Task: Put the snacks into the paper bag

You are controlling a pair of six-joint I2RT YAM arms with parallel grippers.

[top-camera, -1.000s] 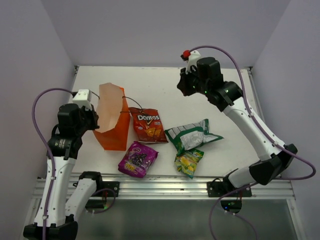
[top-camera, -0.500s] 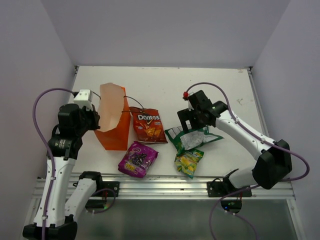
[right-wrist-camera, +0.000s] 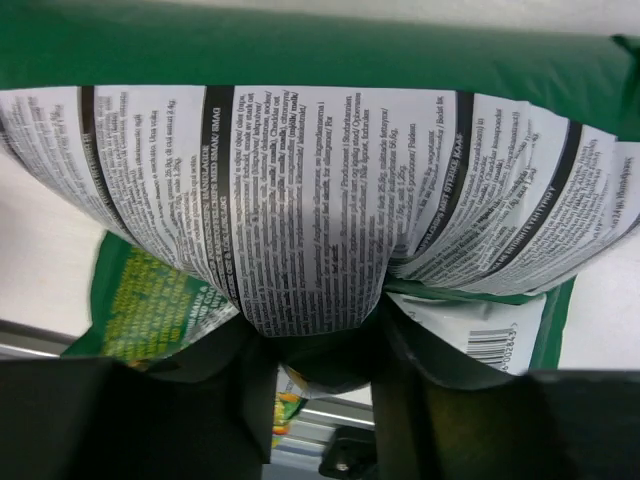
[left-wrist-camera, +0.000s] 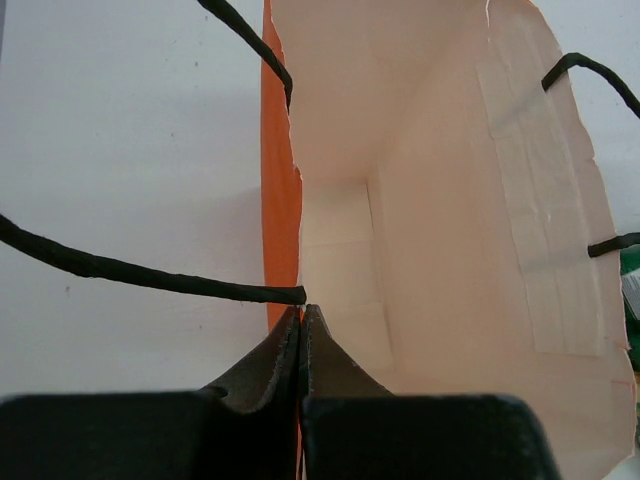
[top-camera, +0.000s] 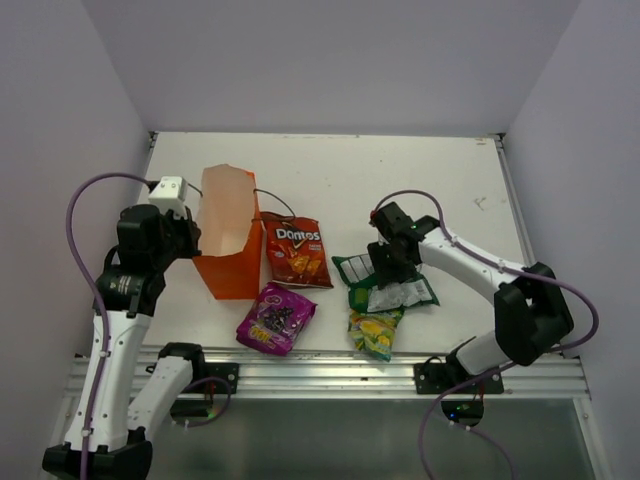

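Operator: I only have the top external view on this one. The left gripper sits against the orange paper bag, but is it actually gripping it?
Observer: Yes. In the left wrist view the left gripper has its jaws shut on the rim of the paper bag, beside the end of a cord handle.
Operator: Anything inside yet?
Observer: No packet shows; the part of its pale floor in view is bare.
Operator: And the other arm?
Observer: The right wrist view shows the right gripper pinching the green-and-white chip bag, whose printed side bulges above the jaws.
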